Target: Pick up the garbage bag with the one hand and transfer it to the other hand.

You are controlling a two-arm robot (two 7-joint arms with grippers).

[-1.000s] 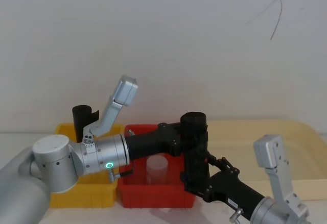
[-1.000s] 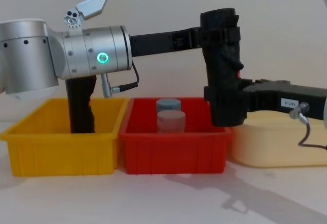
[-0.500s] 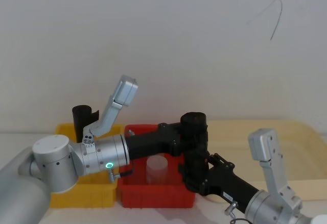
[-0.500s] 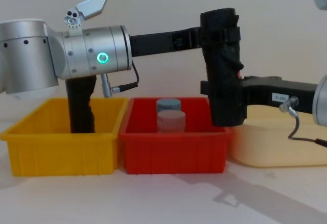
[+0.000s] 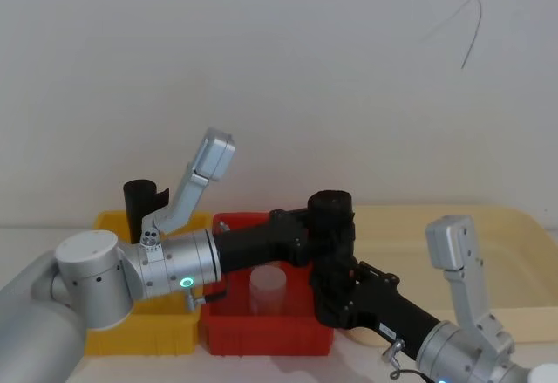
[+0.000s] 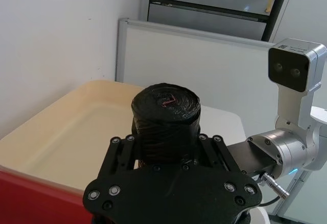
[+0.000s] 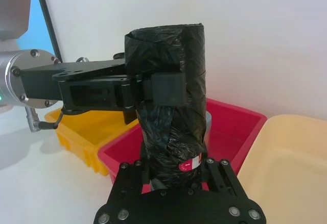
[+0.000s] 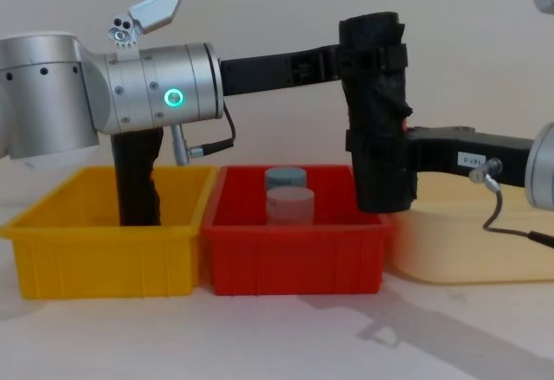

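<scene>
The bag (image 8: pixel 379 107) stands upright in the air. Its foot hangs over the right end of the red bin (image 8: pixel 294 263), clear of the bin and close to where it meets the cream tray (image 8: pixel 459 254). The left hand (image 8: pixel 368 58) reaches in level from the left and is clamped on the bag high up, at the band round its top. The left wrist view shows the roll seated between that hand's jaws. The pick-up, then, looks done.

The right hand (image 8: pixel 378 144) comes in from the right and sits round the lower half of the bag, just under the red mark (image 8: pixel 406 125). In the right wrist view the roll rises straight out of this hand. I cannot tell whether it is gripping or only placed round the bag. By my reading the transfer is at its midpoint. What is left is a firm hold by the right hand, then the left letting go and drawing back.

Two grey cylinders (image 8: pixel 288 194) stand in the red bin, left of the bag's foot and apart from it, lower than the left arm. The yellow bin (image 8: pixel 104 259) touches the red bin on the left. A slim black roll (image 8: pixel 138 181) stands in it, just below the left arm's silver joint. All three containers rest on the bench (image 8: pixel 260 337).

Nothing lies between the two hands, which sit one above the other on the same roll. The slim roll is the thing nearest the left arm's way back.
</scene>
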